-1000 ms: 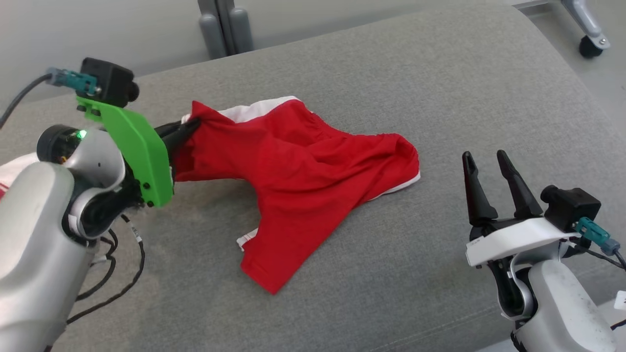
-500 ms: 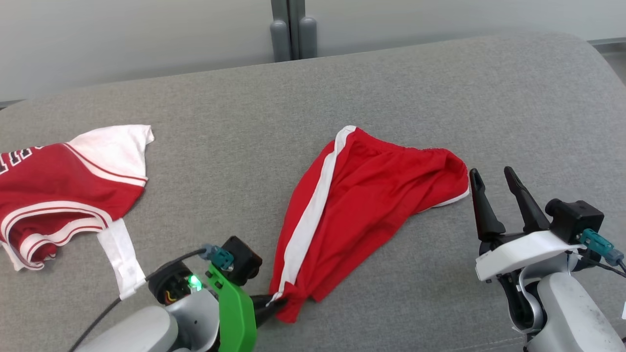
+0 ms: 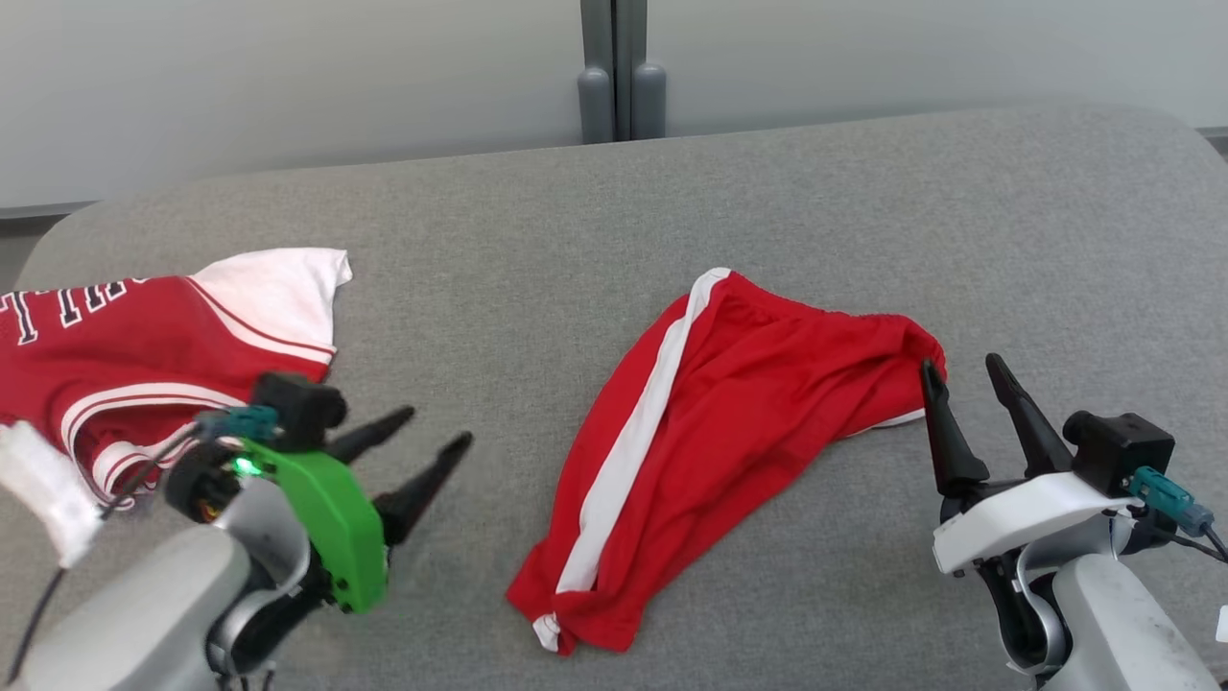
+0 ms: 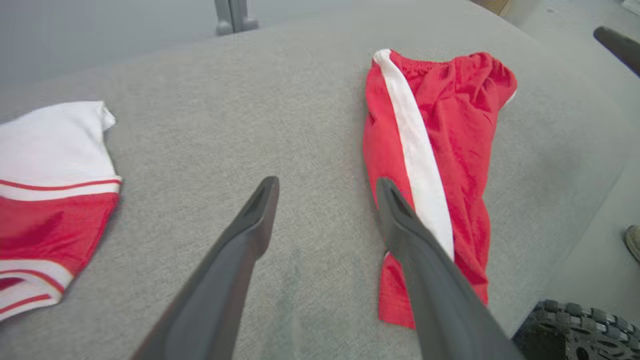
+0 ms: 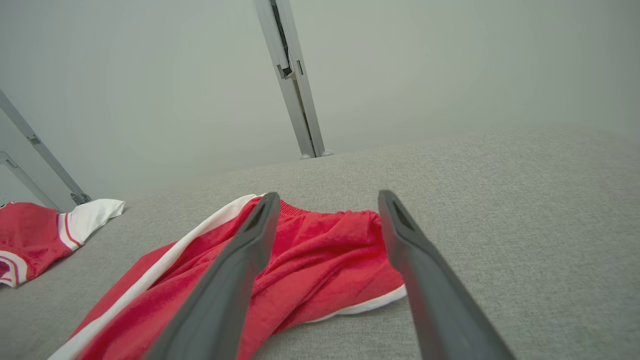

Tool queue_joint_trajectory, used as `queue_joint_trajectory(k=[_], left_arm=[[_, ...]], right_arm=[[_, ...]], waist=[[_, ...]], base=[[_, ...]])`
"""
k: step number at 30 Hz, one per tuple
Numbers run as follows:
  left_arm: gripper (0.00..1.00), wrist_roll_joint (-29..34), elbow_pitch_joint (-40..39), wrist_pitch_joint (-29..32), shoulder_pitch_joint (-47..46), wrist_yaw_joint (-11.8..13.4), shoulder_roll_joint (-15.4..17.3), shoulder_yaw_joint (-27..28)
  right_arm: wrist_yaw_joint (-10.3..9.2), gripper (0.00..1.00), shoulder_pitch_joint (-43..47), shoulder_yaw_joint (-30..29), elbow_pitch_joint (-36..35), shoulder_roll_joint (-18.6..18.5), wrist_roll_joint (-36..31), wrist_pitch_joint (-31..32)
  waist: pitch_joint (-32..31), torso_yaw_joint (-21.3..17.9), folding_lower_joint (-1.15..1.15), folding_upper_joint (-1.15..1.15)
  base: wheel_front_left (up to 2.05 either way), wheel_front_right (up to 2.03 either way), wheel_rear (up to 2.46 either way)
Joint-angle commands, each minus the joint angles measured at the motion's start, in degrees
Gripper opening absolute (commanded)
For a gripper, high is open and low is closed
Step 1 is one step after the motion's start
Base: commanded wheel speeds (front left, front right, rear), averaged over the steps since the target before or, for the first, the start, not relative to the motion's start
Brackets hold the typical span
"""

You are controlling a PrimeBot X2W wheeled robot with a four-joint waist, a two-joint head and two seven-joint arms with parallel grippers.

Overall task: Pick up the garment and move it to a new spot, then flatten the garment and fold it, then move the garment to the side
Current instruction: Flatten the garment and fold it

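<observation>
The garment, red shorts (image 3: 739, 432) with a white side stripe, lies doubled lengthwise on the grey cushion (image 3: 537, 250), waistband at the far right and leg hem at the near edge. My left gripper (image 3: 436, 427) is open and holds nothing, a short way left of the shorts. In the left wrist view the shorts (image 4: 450, 125) lie just right of the left gripper (image 4: 326, 184). My right gripper (image 3: 959, 363) is open, its left fingertip at the waistband's right end. In the right wrist view the shorts (image 5: 320, 260) lie below and between the tips of the right gripper (image 5: 328, 196).
A red and white jersey (image 3: 144, 355) lies crumpled at the cushion's left end, close behind my left arm. Grey posts (image 3: 622, 86) stand behind the cushion against a pale wall. A black wheel (image 4: 575, 335) shows off the cushion's near right edge.
My left gripper has let go of the shorts' hem, opened, and drawn back to the left. The shorts now rest on the cushion. The head camera has shifted too.
</observation>
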Motion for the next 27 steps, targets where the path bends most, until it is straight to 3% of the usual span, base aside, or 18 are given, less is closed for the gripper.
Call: queue_joint_trajectory(k=[1,6,11,14,16,18,22,27], left_arm=[[1.0,0.91,-0.59,-2.94,-0.43,1.54,1.42,1.89],[1.0,2.77,-2.15,-12.88,3.4,10.15,3.69,7.49],[1.0,4.4,-3.25,-21.7,10.82,20.42,1.05,13.04],[1.0,7.41,-4.64,-22.51,15.45,23.52,-2.41,18.15],[1.0,10.62,-6.4,-22.45,19.42,24.23,-5.56,22.47],[1.0,13.33,-7.45,-22.43,23.15,23.3,-8.65,25.75],[1.0,18.21,-7.75,-22.46,26.17,19.66,-13.68,29.38],[1.0,21.82,-5.63,-22.46,25.15,15.69,-18.1,31.45]], right_arm=[[-0.06,1.0,0.86,-0.07,-0.18,0.31,-0.31,-0.16],[-0.06,1.0,1.64,-0.2,-0.54,0.69,-0.5,-0.16],[-0.06,1.0,2.3,-0.03,-0.68,0.61,-0.48,-0.16],[-0.06,1.0,2.49,0.16,-0.79,0.24,-0.47,-0.16],[-0.06,1.0,2.55,0.37,-0.81,-0.12,-0.5,-0.16],[-0.06,1.0,2.18,0.85,-0.72,-0.64,-0.56,-0.16],[-0.06,1.0,-1.71,2.23,0.38,-2.71,-0.4,-0.16],[-0.06,1.0,-11.92,5.24,6.62,-5.61,1.57,5.5]], waist=[[-0.98,0.68,0.0,0.0],[-2.2,1.19,0.0,0.0],[-3.21,1.57,0.0,0.0],[-3.42,1.86,0.0,0.0],[-3.41,2.28,0.0,0.0],[-3.18,2.93,0.0,0.0],[-1.67,5.41,0.0,0.0],[1.53,9.57,0.0,0.0]], base=[[0.0,0.0,0.0],[0.0,0.0,0.0],[0.0,0.0,0.0],[0.0,0.0,0.0],[0.0,0.0,0.0],[0.0,0.0,0.0],[0.0,0.0,0.0],[0.0,0.0,0.0]])
